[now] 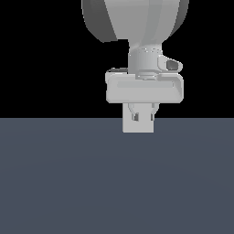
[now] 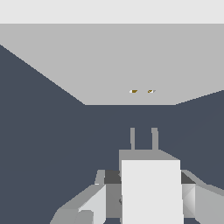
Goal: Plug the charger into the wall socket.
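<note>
In the wrist view my gripper [image 2: 146, 177] is shut on the charger [image 2: 151, 192], a white-grey box between the two fingers [image 2: 94, 203]. Its two prongs [image 2: 132, 139] point at the wall socket [image 2: 109, 65], a pale flat plate ahead with two small gold holes [image 2: 133, 91]. A stretch of dark floor separates the prong tips from the plate. The prongs sit slightly off from the holes. In the exterior view the gripper [image 1: 144, 114] hangs in front of a pale square, the wall socket [image 1: 138, 127]; there I cannot pick out the charger.
A dark blue-grey floor [image 1: 68, 183] spreads under the arm. The wide grey hand [image 1: 144, 89] and the large arm link [image 1: 137, 18] fill the upper middle of the exterior view against a black background.
</note>
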You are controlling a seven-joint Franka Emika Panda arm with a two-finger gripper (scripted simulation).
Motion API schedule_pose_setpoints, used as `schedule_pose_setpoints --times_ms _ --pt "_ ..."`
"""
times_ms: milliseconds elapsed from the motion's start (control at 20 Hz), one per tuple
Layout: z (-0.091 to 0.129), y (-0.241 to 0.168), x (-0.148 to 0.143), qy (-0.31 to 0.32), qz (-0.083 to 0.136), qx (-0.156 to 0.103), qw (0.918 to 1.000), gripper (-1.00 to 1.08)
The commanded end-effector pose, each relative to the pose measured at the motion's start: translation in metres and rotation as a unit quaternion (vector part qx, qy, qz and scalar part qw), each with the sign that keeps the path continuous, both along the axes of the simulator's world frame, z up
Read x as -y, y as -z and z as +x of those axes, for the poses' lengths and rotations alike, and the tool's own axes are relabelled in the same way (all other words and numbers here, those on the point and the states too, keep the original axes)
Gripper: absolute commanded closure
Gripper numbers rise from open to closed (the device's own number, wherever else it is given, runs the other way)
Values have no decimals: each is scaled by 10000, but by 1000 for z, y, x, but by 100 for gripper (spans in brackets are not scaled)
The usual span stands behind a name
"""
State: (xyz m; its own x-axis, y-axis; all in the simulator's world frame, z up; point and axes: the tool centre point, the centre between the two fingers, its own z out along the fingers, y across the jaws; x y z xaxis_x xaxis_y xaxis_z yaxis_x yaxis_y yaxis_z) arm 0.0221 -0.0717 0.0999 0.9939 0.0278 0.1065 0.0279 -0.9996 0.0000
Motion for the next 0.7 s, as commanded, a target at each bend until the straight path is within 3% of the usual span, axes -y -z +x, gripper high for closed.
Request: schedule_pose_setpoints --times_ms 0,650 --pt "7 0 0 -1 0 2 10000 108" --pt "40 0 -1 -1 0 2 10000 108"
